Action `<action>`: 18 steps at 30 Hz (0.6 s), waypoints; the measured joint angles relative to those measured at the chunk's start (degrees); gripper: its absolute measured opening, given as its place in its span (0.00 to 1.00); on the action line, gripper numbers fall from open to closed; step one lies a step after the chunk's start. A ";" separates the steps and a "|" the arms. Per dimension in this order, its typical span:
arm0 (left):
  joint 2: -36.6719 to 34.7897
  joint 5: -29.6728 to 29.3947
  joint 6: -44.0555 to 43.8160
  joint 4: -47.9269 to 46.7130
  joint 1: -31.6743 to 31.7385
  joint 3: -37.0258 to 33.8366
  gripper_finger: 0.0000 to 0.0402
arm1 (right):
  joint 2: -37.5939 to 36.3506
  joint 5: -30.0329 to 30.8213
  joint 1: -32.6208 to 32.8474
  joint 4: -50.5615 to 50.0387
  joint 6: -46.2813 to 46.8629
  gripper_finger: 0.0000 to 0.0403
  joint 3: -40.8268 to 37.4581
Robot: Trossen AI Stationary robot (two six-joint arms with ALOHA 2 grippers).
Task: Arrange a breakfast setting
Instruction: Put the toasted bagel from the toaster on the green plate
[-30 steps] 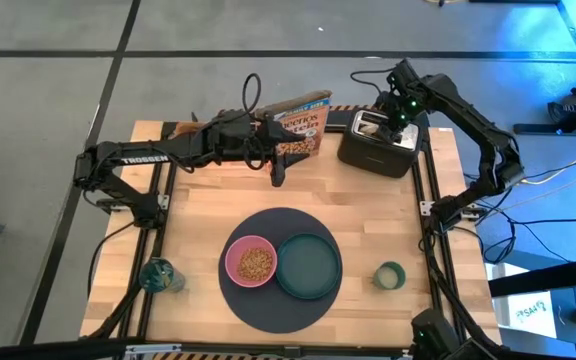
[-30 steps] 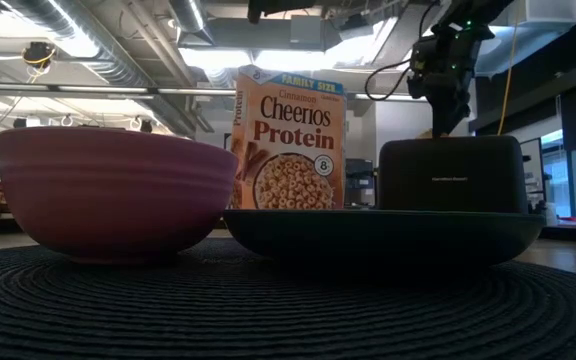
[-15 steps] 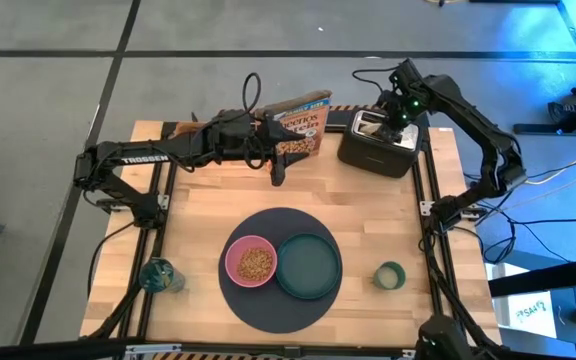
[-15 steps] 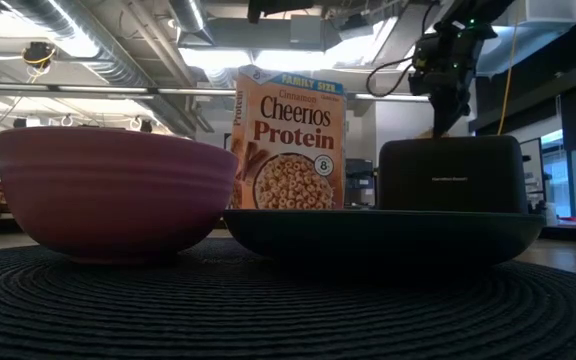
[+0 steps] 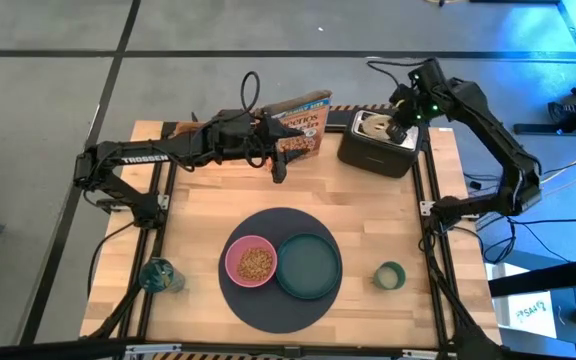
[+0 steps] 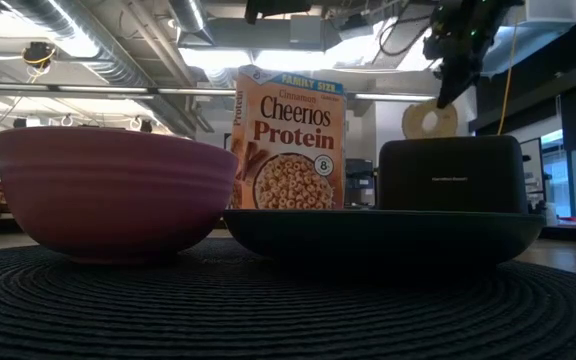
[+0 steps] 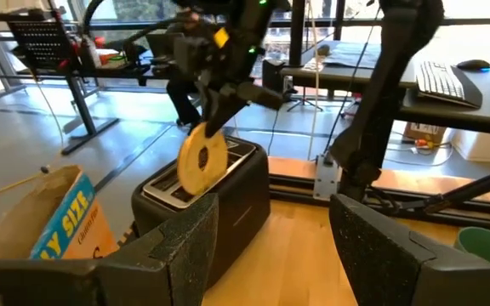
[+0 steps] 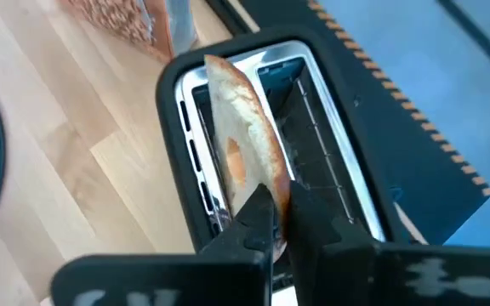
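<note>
I'm lifting the bagel half (image 8: 243, 161) out of the toaster (image 5: 380, 143) with my right gripper (image 8: 277, 208), its fingers pinched narrow on the bagel's edge. It now hangs just above the slot. To do this well I judge I should raise it straight up until it clears the slot walls, then swing toward the dark green plate (image 5: 308, 265).

Working left to right across the table: a dark teal cup (image 5: 160, 274) sits at the near left corner. My left gripper (image 7: 270, 238) hovers beside the cereal box (image 5: 301, 122), fingers spread wide, empty. The round dark grey mat (image 5: 280, 222) carries the pink bowl (image 5: 253, 263), filled with cereal, touching the plate. The small pale-green cup (image 5: 390, 274) stands apart on the right.

The toaster's rim is the only real obstacle, I think; the path to the plate looks open.
</note>
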 joint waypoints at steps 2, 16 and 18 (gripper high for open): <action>0.00 0.04 -0.55 0.00 -0.02 0.00 0.55 | -1.55 0.04 0.00 0.08 0.14 0.01 0.02; 1.12 1.53 -6.64 3.04 -0.07 0.02 0.55 | -9.27 -15.24 0.05 7.65 11.41 0.01 0.06; 1.72 1.54 -8.96 5.27 -0.07 0.03 0.55 | -9.67 -21.99 0.84 9.57 14.16 0.01 0.06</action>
